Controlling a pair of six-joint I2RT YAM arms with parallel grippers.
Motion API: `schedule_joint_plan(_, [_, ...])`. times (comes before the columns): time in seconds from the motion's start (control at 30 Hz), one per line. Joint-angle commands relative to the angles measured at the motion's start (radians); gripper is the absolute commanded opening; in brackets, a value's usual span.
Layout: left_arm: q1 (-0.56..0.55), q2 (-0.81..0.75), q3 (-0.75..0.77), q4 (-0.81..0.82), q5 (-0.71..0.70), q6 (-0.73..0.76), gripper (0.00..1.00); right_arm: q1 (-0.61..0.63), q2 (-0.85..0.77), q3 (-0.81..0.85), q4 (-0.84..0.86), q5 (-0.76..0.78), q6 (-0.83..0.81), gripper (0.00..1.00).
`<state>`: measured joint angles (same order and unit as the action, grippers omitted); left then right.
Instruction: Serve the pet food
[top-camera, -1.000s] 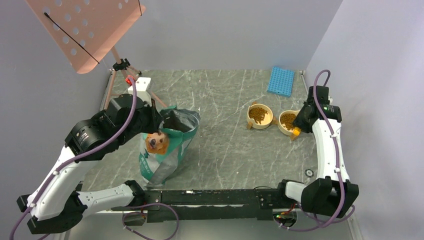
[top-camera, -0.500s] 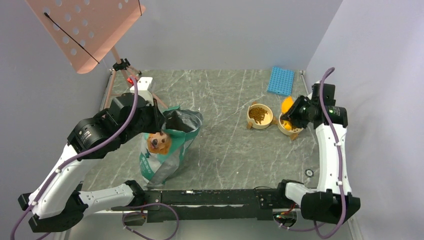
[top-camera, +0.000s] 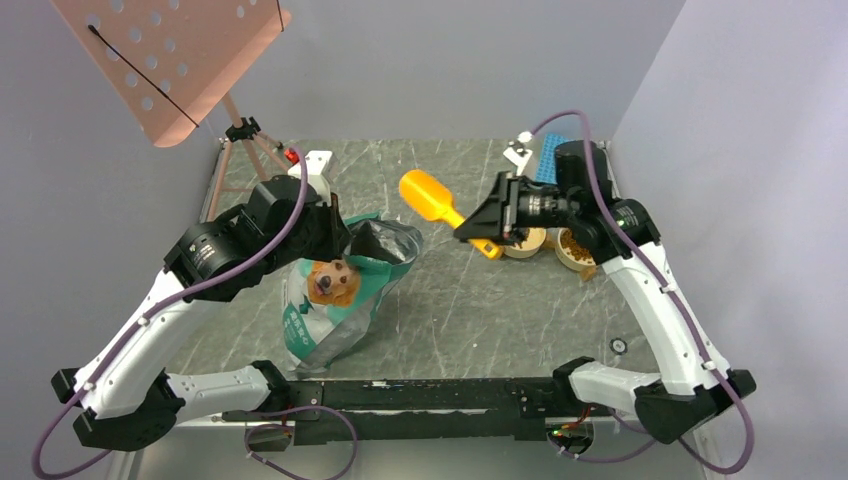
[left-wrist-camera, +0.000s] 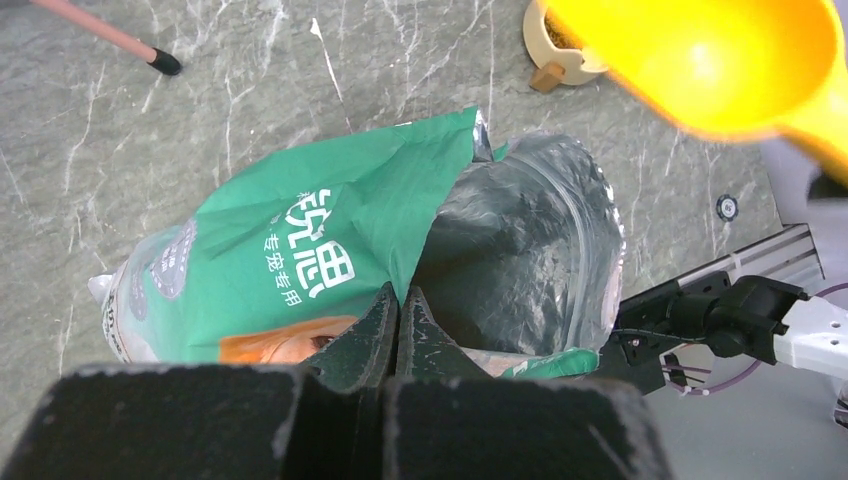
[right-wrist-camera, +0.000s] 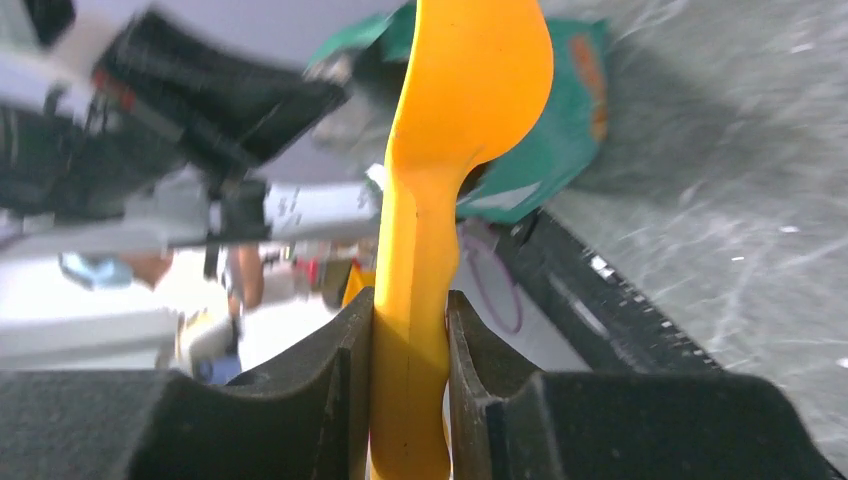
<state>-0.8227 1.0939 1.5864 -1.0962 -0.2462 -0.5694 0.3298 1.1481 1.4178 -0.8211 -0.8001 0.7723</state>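
Observation:
A green and silver bag (top-camera: 335, 300) with a dog picture stands left of centre, its mouth (left-wrist-camera: 520, 240) gaping. My left gripper (top-camera: 335, 232) is shut on the bag's rim (left-wrist-camera: 398, 300). My right gripper (top-camera: 480, 238) is shut on the handle of an orange scoop (top-camera: 425, 195), held in the air between the bag and the bowls, its bowl end (right-wrist-camera: 470, 90) pointing at the bag (right-wrist-camera: 545, 150). I cannot tell whether the scoop (left-wrist-camera: 720, 60) holds anything. Pet food (top-camera: 577, 243) lies as brown kibble in the right bowl (top-camera: 570, 262). The left bowl (top-camera: 527, 246) is mostly hidden behind the right wrist.
A pink perforated board (top-camera: 180, 60) on a tripod (top-camera: 245, 135) overhangs the back left corner. A blue rack (top-camera: 560, 160) lies at the back right, partly behind the right arm. Walls close in the back and both sides. A black rail (top-camera: 420, 395) runs along the near edge.
The right arm lifted the scoop from the right bowl and swung it left, out over the table toward the bag. The left gripper and the bag's top shifted a little to the right.

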Motion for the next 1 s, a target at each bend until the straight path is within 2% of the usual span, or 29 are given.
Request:
schedule_joint_plan(0.0, [-0.001,-0.004,0.015,-0.016,0.001,0.012,0.0,0.177,0.007,0.104,0.006,-0.047,0.045,0.0])
schedule_joint_plan(0.13, [0.0,-0.011,0.002,-0.014,-0.007,0.011,0.0,0.272,0.029,0.163,-0.11,-0.013,0.014,0.0])
schedule_joint_plan(0.27, [0.0,-0.02,-0.003,-0.008,-0.021,0.013,0.0,0.286,0.046,0.185,-0.227,0.0,-0.025,0.0])
schedule_joint_plan(0.53, [0.0,-0.013,-0.006,0.023,0.025,0.033,0.0,0.346,0.144,0.196,-0.278,0.012,-0.04,0.0])
schedule_joint_plan(0.8, [0.0,-0.029,-0.019,0.048,0.058,0.033,0.0,0.338,0.311,0.252,-0.135,0.052,0.026,0.02])
schedule_joint_plan(0.97, [0.0,-0.04,-0.031,0.045,0.067,0.022,0.0,0.302,0.314,0.192,0.032,0.04,0.117,0.02])
